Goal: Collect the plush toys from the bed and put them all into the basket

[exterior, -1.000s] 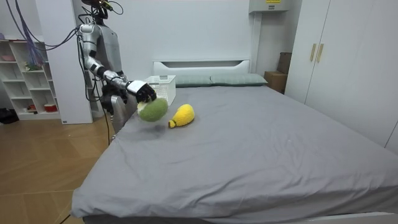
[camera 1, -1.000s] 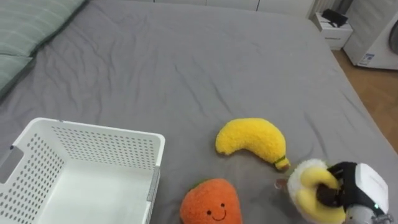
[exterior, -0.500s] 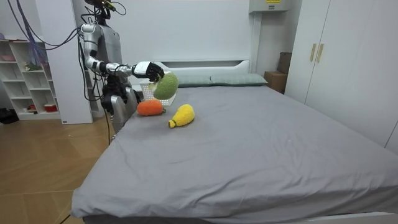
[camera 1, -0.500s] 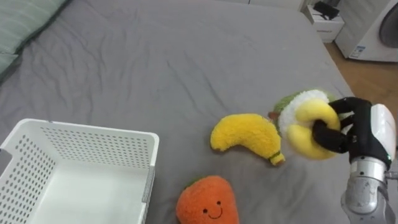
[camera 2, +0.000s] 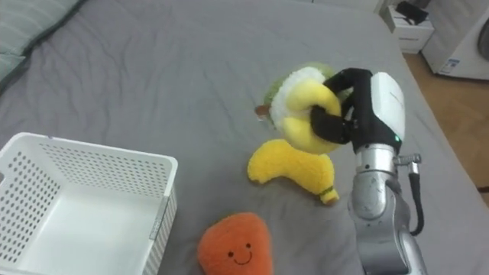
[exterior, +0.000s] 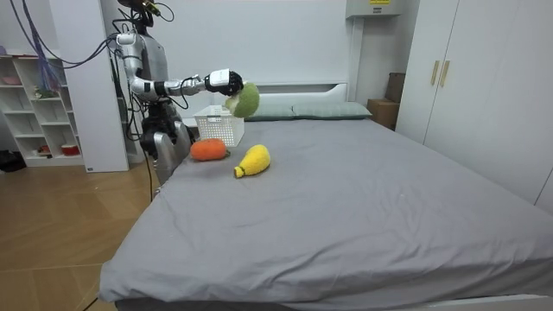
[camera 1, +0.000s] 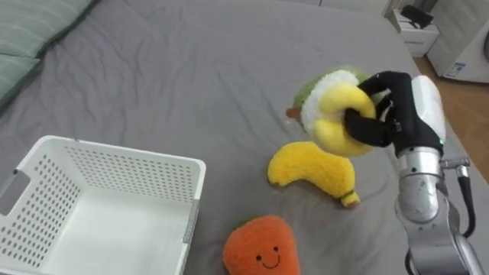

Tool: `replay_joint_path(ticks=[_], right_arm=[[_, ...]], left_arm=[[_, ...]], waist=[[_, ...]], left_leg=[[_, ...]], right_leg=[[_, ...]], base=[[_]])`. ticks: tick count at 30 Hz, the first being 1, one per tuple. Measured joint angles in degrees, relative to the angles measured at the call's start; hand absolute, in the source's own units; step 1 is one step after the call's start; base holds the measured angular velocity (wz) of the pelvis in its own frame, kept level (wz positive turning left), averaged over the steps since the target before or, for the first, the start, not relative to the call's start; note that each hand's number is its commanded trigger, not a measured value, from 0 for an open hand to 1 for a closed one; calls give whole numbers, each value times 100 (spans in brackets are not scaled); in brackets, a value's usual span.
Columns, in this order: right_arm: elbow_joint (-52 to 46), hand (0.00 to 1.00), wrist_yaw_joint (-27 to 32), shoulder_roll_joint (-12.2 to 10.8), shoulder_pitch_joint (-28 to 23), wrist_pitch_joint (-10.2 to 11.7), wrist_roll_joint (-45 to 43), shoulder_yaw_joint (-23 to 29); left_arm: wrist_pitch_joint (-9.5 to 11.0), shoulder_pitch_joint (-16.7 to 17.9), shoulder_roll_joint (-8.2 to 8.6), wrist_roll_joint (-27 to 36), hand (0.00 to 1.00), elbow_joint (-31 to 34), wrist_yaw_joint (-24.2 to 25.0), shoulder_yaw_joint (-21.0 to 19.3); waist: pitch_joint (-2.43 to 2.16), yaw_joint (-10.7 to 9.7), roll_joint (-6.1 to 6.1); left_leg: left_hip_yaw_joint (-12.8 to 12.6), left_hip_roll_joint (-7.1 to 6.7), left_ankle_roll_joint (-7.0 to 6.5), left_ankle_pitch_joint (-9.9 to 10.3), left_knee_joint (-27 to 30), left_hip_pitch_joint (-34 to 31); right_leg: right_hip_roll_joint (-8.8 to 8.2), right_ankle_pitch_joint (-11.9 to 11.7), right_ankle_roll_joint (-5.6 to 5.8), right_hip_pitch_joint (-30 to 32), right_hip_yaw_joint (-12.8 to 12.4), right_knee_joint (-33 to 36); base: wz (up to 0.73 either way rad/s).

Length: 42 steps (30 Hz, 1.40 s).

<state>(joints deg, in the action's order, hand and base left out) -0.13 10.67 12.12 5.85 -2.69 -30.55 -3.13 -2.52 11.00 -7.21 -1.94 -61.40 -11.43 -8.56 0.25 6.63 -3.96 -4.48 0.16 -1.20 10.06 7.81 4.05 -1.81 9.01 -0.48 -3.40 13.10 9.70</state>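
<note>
My right hand [camera 1: 391,114] is shut on a round green, white and yellow plush toy [camera 1: 330,113], held in the air above the bed. Just below it a yellow banana plush [camera 1: 312,171] lies on the grey bedcover. An orange plush with a smiling face [camera 1: 260,244] sits nearer to me. The white perforated basket [camera 1: 126,153] stands empty at my lower left on the bed. In the room view I stand at the bed's side, right arm stretched out level with the hand [exterior: 225,82] and toy [exterior: 246,99] above the basket [exterior: 220,128].
Green striped pillows [camera 1: 30,30] lie at the bed's head, upper left. A white nightstand [camera 1: 415,34] and a white appliance [camera 1: 466,53] stand on the wooden floor past the bed's right edge. The grey bedcover [camera 1: 191,69] stretches wide beyond the toys.
My right hand has lifted the round plush from low near the bed's right edge, up and leftwards, to above the banana. The banana, orange plush and basket stay put.
</note>
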Motion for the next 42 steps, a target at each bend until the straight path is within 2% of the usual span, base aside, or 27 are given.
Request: replay_joint_path(ticks=[5,9,12,15,19,25,31,36,42], right_arm=[[-329,100,-167,31,271,0,50,-514],[-336,100,-363,16,373,-6,85,-902],[-336,100,-565,1,375,-42,24,-1175],[-336,100,-741,-60,430,-144,-123,-1411],[-336,100,-1046,-155,615,-250,-171,-1751],[-400,100,-1367,-335,722,-383,-160,-2282],[-392,100,-1612,-394,742,-442,-142,-2537],[-334,100,-1810,-473,742,-495,-111,-2725],[-267,100,-1962,-566,744,-495,-13,-3010]], left_arm=[[22,-176,-1,12,0,-48,-18,98],[22,-237,-4,11,0,-38,-17,213],[30,-253,-4,7,0,-23,-17,246],[30,-277,-2,6,0,-6,-21,335],[30,-293,12,-9,0,70,-26,437],[-2,-361,2,9,0,82,-40,479],[-2,-417,-5,6,0,67,-93,553],[-9,-475,0,-18,0,79,-87,672],[5,-698,0,-16,0,75,-82,703]], waist=[[-2,280,-17],[10,362,-40],[23,504,-54],[53,643,-96],[46,820,-153],[40,1089,-161],[44,1200,-160],[45,1297,-225],[48,1458,-310]], left_leg=[[89,-7,-2,-1,9,-86],[195,-11,-2,-1,71,-149],[232,-11,-2,-1,80,-149],[248,-12,-1,1,77,-159],[319,-35,-1,0,103,-187],[365,-56,-6,-1,109,-203],[469,-83,-10,-3,152,-297],[488,-75,-10,-4,154,-355],[477,-84,-13,-7,142,-394]], right_leg=[[-11,0,0,31,120,-5],[-16,0,0,28,168,-15],[-23,-1,0,7,232,-8],[-33,-1,0,-3,282,-4],[-36,0,0,-10,285,-14],[-54,0,1,-3,373,-11],[-74,-1,2,28,470,-6],[-75,-1,2,77,472,-14],[-71,-2,3,133,472,-14]], base=[[9],[13],[7],[4],[5],[3],[7],[1],[0]])
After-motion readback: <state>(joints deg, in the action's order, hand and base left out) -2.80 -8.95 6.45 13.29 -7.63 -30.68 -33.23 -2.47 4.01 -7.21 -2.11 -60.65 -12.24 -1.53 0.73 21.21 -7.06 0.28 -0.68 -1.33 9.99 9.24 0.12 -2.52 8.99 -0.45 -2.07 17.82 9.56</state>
